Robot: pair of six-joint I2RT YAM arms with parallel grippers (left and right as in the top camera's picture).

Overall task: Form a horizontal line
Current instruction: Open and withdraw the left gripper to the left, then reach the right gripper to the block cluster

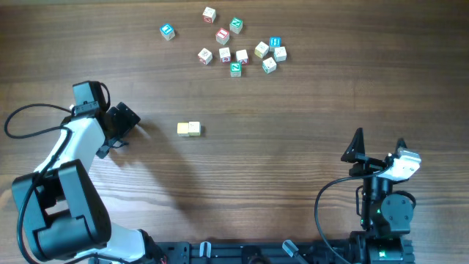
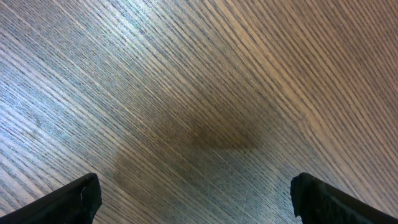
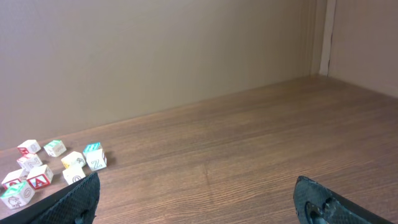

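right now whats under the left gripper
Under the left gripper only bare table wood with a dark shadow shows, no cube. The two-cube row lies apart from it. Whatever the fingers cover at the frame's bottom corners is hidden.

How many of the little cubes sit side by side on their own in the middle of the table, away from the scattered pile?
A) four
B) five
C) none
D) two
D: the overhead view shows a yellowish cube and a pale cube touching side by side, well apart from the pile farther back.
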